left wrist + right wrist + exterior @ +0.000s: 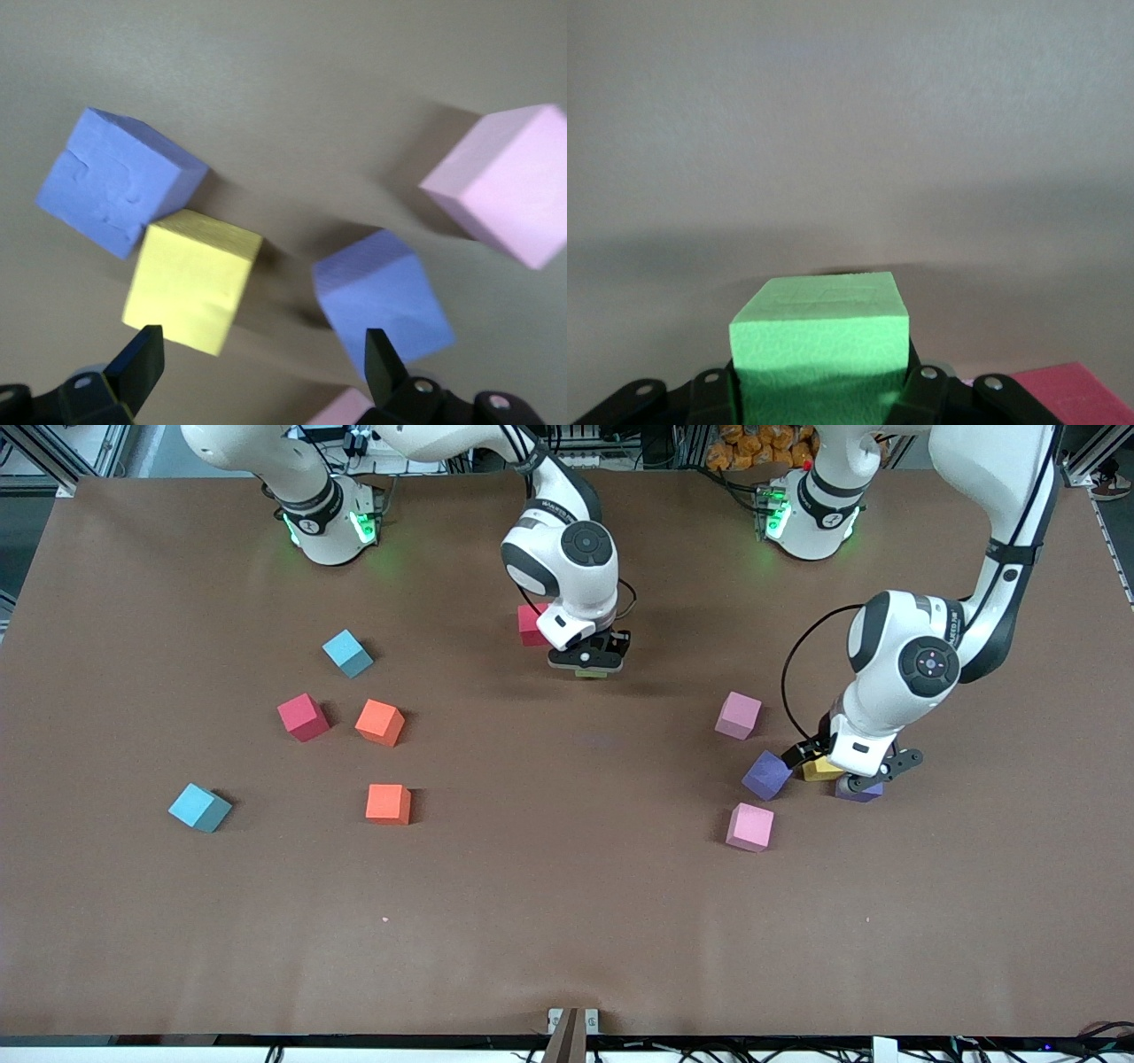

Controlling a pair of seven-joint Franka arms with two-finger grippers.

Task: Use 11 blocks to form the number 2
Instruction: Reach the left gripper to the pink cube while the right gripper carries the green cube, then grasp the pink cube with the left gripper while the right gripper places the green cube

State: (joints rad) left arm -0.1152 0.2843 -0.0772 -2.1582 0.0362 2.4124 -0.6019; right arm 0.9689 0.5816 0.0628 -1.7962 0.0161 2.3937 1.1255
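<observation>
My right gripper (589, 662) is shut on the green cube (591, 674) (819, 336), low over the table beside a red cube (532, 624) (1067, 390). My left gripper (852, 778) (261, 359) is open and empty, low over a yellow cube (819, 769) (190, 279) and a purple cube (859, 790) (381, 297). Another purple cube (766, 775) (115, 181) touches the yellow one. Two pink cubes (738, 715) (750, 826) lie close by. A red cube (303, 716) and two orange cubes (380, 722) (388, 804) lie toward the right arm's end. No digit shape shows.
Two light-blue cubes (347, 653) (199, 808) lie toward the right arm's end of the table. The brown table (567, 886) is bare in its middle and along the edge nearest the front camera.
</observation>
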